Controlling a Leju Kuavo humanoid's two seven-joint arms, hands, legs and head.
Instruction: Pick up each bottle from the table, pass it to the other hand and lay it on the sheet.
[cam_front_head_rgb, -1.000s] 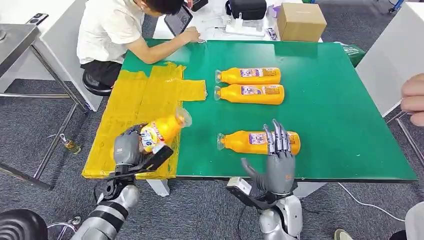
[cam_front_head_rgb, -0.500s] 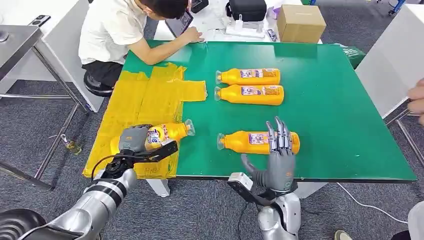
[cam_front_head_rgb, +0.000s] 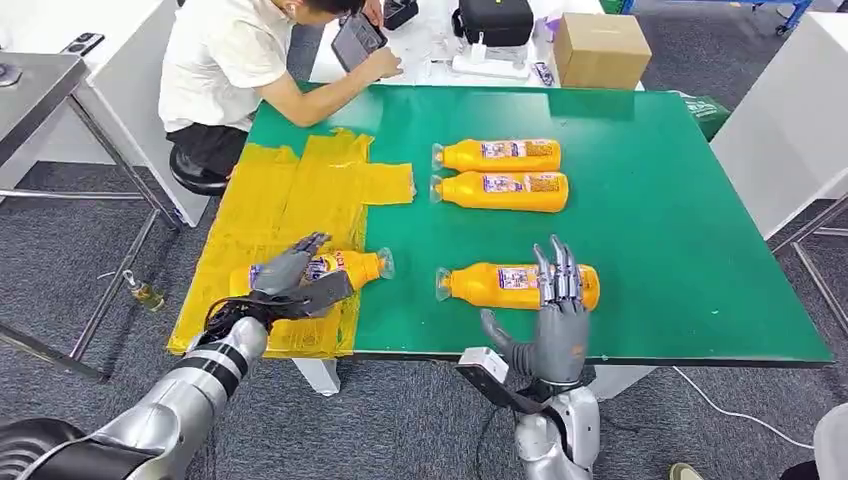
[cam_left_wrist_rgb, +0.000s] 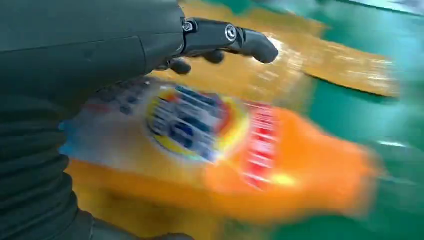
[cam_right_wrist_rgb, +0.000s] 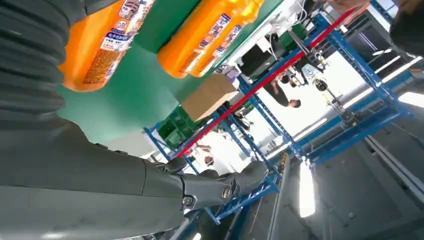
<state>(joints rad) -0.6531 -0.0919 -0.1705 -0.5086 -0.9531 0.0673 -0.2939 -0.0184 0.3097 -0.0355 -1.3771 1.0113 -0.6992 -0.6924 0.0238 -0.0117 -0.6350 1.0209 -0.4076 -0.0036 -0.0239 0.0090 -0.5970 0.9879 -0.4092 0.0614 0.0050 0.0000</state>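
Left hand (cam_front_head_rgb: 290, 280), 8 o'clock: fingers splayed, released above the bottle (cam_front_head_rgb: 345, 266) lying on the yellow sheet (cam_front_head_rgb: 290, 190), neck over its edge, apparently just delivered. Right hand (cam_front_head_rgb: 556, 320), 6 o'clock: fingers straight, released, upright before the next bottle (cam_front_head_rgb: 500, 284) on the green worktop (cam_front_head_rgb: 680, 230), likely poised to pick.

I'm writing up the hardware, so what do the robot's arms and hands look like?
Both arms are silver with black bands. The left hand and right hand are grey with jointed fingers and thick thumbs. Black cables loop at the left wrist, and a white-labelled black block sits at the right.

bottle (cam_front_head_rgb: 318, 269) labels too blurred to read
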